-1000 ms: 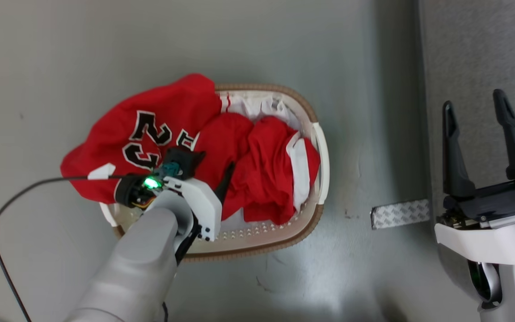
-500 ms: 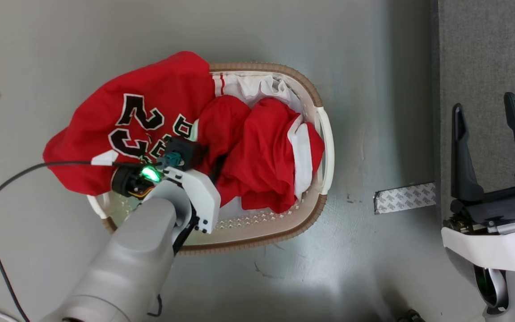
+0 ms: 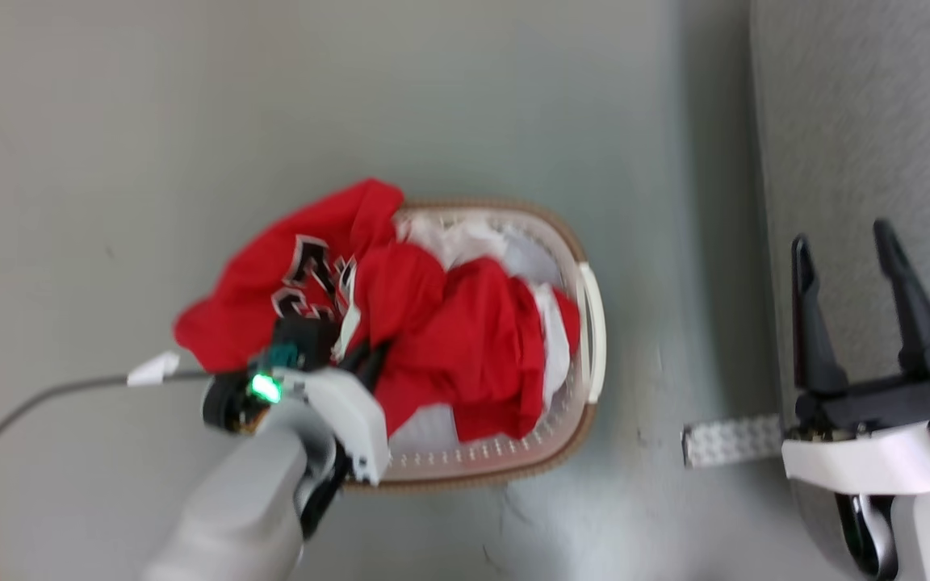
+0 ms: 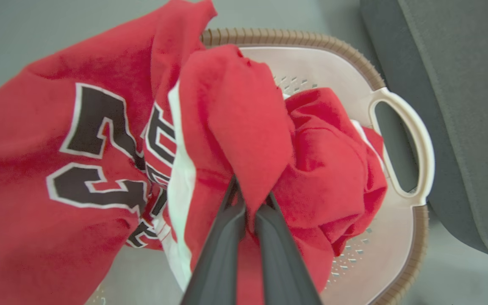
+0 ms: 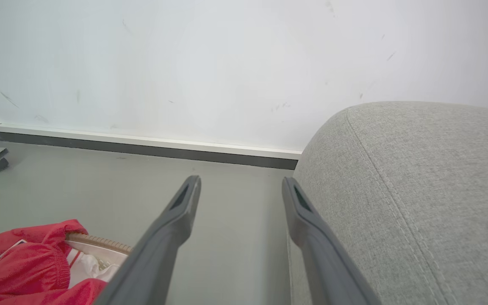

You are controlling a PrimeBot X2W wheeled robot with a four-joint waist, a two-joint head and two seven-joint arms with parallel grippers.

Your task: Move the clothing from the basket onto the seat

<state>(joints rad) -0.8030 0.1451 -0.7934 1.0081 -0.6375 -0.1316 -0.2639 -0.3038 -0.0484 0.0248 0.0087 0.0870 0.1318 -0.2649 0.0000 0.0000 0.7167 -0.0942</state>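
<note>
— Since spreading wide over the pile a second ago, now squeezing the left hand [image 4: 250, 195] together on a fold of the clothing [image 4: 244, 110].
— Bunching the jersey, too?
— Yes, gathering it toward the fingers and creasing the previously flat 23. Blaming the camera for the shift of the whole head view.
— Lying in the basket [image 3: 588, 323]?
— Mostly heaping inside it, with the jersey spilling over its left rim. Also showing some white cloth at the far wall.
— And the right hand [image 3: 840, 234]?
— Keeping its fingers apart as before, gripping nothing, hovering at the edge of the seat [image 3: 860, 121], well apart from the basket.
</note>
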